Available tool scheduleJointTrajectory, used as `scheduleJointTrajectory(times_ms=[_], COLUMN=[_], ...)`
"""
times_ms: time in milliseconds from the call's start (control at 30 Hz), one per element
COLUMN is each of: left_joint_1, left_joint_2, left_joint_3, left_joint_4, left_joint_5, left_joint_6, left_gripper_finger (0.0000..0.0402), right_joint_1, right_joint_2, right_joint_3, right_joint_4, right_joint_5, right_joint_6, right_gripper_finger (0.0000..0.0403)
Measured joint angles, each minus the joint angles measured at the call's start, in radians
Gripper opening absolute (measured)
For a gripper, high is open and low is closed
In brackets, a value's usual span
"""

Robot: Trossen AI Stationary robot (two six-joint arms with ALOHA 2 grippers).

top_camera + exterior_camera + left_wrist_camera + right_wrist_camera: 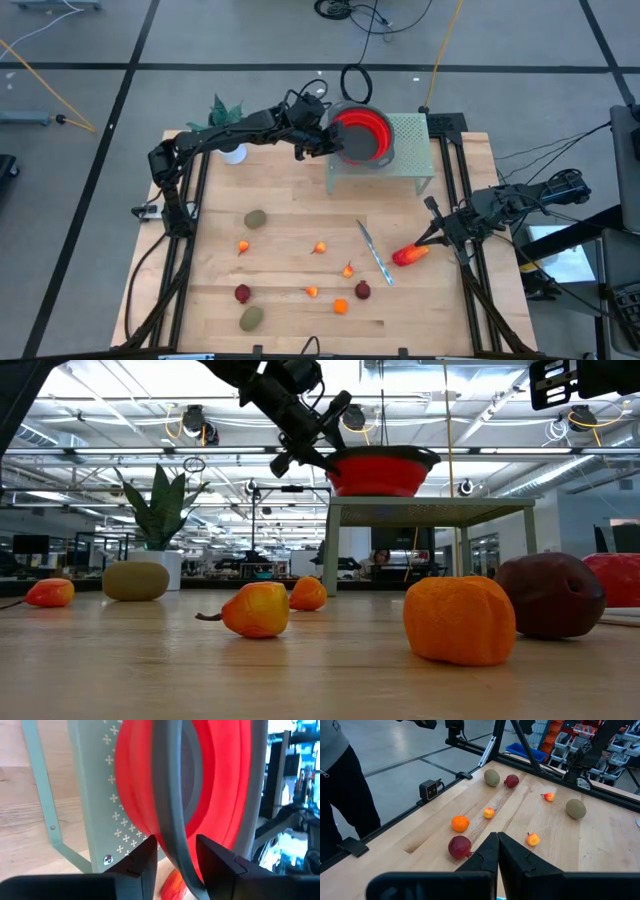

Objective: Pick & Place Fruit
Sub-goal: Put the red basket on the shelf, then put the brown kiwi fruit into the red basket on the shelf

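A red bowl point(362, 135) with a grey rim stands by its base on a pale green perforated stand point(405, 150) at the table's far side. My left gripper point(326, 138) is at the bowl's left rim, open, one finger on either side of it. Fruit lies on the wooden table: olive ovals point(256, 218) point(251, 317), dark red balls point(242, 293) point(362, 290), several tiny orange pieces point(319, 247) and a long red-orange piece point(410, 255). My right gripper point(432, 238) is shut above the table's right side, beside the long piece. My left gripper comes at the bowl slanting down from the table's left, straddling the grey rim point(176, 845), one finger inside the bowl and one outside. A narrow gap shows beside each finger point(145, 860); whether either touches the rim, I cannot tell. The bowl stays upright on the stand.
A slim knife point(375, 252) lies between the fruit and the long red-orange piece. A green plant point(225, 108) in a white pot point(235, 153) stands at the far left. A person point(340, 780) stands beyond the table's edge in the right wrist view.
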State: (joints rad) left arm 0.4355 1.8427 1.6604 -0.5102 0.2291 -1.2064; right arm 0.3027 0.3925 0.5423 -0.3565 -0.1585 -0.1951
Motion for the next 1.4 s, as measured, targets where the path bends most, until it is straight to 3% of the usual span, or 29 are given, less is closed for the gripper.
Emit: scheduleJointTrajectory(times_ms=[500, 733, 1100, 1400], left_joint_1=[0.035, 0.038, 0.057, 0.049], left_joint_2=[0.0, 0.0, -0.028, -0.098], left_joint_3=[0.0, 0.0, 0.0, 0.0], left_joint_4=[-0.027, -0.009, -0.02, -0.104], left_joint_5=[0.225, 0.238, 0.367, 0.369], left_joint_6=[0.021, 0.016, -0.003, 0.042], left_gripper_finger=[0.0145, 0.0145, 0.0145, 0.0145], right_joint_1=[0.0, 0.0, 0.0, 0.0], right_joint_2=[0.0, 0.0, 0.0, 0.0], right_joint_3=[0.0, 0.0, 0.0, 0.0], right_joint_4=[0.0, 0.0, 0.0, 0.001], right_joint_5=[0.0, 0.0, 0.0, 0.0], right_joint_6=[0.06, 0.06, 0.06, 0.061], right_gripper_finger=[0.0001, 0.0001, 0.0001, 0.0001])
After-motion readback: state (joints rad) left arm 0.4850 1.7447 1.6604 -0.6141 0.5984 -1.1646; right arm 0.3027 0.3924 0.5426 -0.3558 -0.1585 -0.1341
